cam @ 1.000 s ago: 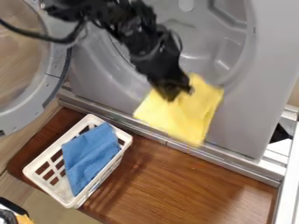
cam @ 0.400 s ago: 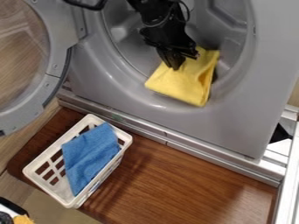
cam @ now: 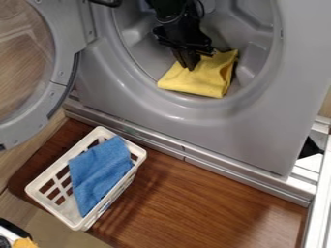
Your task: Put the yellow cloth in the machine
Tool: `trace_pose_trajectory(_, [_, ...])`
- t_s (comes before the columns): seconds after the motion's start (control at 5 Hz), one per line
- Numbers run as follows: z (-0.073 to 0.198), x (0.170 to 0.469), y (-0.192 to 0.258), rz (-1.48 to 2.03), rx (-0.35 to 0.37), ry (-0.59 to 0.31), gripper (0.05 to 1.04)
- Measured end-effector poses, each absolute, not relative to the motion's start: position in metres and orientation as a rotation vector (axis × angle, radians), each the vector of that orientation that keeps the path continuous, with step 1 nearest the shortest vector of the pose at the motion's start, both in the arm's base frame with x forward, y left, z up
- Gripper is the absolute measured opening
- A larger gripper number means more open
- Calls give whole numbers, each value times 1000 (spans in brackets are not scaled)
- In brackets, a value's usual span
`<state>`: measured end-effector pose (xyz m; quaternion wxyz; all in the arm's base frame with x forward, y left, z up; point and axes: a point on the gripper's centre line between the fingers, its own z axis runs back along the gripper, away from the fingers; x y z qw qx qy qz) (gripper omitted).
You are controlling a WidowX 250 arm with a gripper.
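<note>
One yellow cloth (cam: 205,81) is clamped in my end effector (cam: 190,67), which points down inside the round opening of the grey front-loading machine (cam: 278,121), towards 12 o'clock in my view. The cloth spreads at the opening's 6 o'clock, low in the mouth. The machine's round door (cam: 63,65) hangs open at 10 o'clock. Around 7 to 8 o'clock I have a white slotted basket (cam: 118,193) on the wooden surface (cam: 219,203), a blue cloth (cam: 100,169) inside it.
</note>
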<state>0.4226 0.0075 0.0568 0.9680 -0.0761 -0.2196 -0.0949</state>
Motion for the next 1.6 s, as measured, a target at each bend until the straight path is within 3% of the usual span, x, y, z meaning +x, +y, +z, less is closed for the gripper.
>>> trace_pose_trajectory(0.2, [55, 421, 7, -197, -162, -385, 214])
trace_pose_trajectory(0.6, [54, 417, 3, -208, -185, -363, 780])
trace_pose_trajectory(0.8, [62, 412, 0, -223, -206, -350, 999])
trace_pose_trajectory(1.2, [75, 390, 10, -229, -207, -275, 999])
trace_pose_trajectory(1.4, [88, 361, 15, -207, -196, -252, 999])
trace_pose_trajectory(1.6, [123, 331, 32, -178, -153, -358, 999])
